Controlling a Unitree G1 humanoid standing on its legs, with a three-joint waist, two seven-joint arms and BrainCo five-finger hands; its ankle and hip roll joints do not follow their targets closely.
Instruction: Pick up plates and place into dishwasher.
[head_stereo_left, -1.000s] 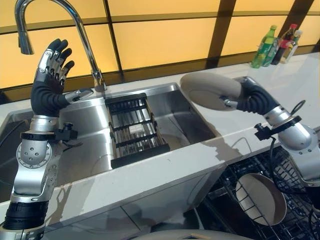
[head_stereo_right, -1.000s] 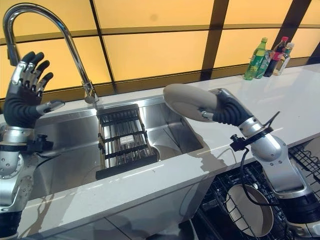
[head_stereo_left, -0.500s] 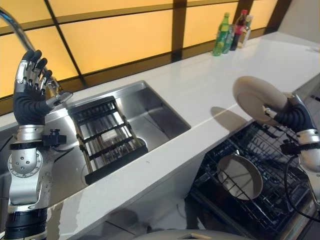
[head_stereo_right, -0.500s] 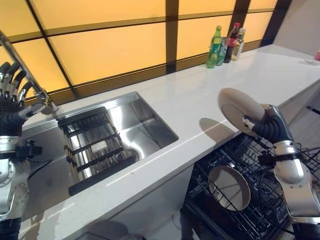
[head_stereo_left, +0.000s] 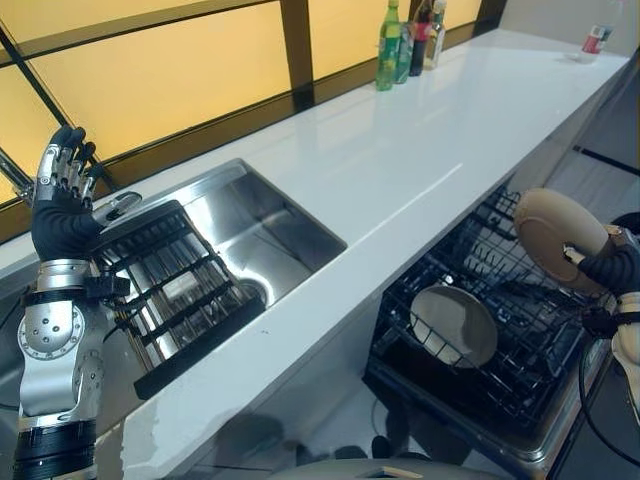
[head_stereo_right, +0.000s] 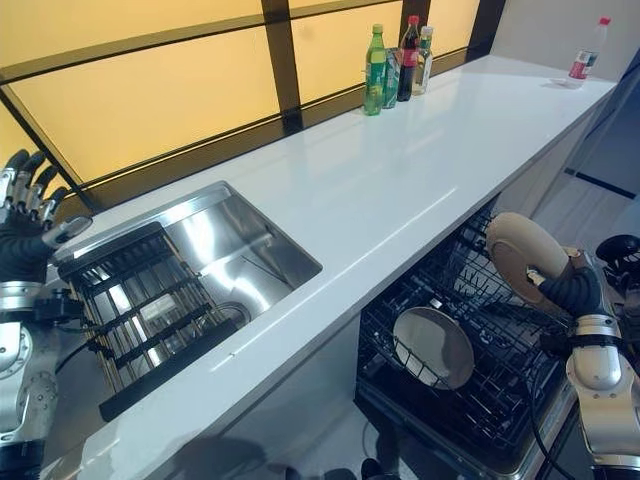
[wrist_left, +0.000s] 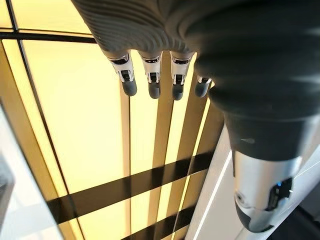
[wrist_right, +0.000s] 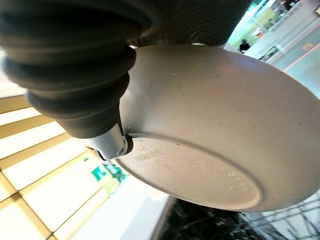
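one plate (head_stereo_left: 556, 238) pinched, right robot hand (head_stereo_left: 612, 268) fingers hidden

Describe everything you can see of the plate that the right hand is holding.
The plate is round, beige and matte with faint speckles, and looks ceramic; a raised foot ring shows on its underside. The right hand grips its rim, holding it tilted nearly on edge in the air above the open dishwasher rack, touching nothing else.

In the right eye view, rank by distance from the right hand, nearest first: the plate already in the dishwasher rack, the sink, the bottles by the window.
From the right hand:
1. Plate in the dishwasher rack, just below and left of it.
2. Sink, across the counter on the left.
3. Bottles, far end of the counter by the window.
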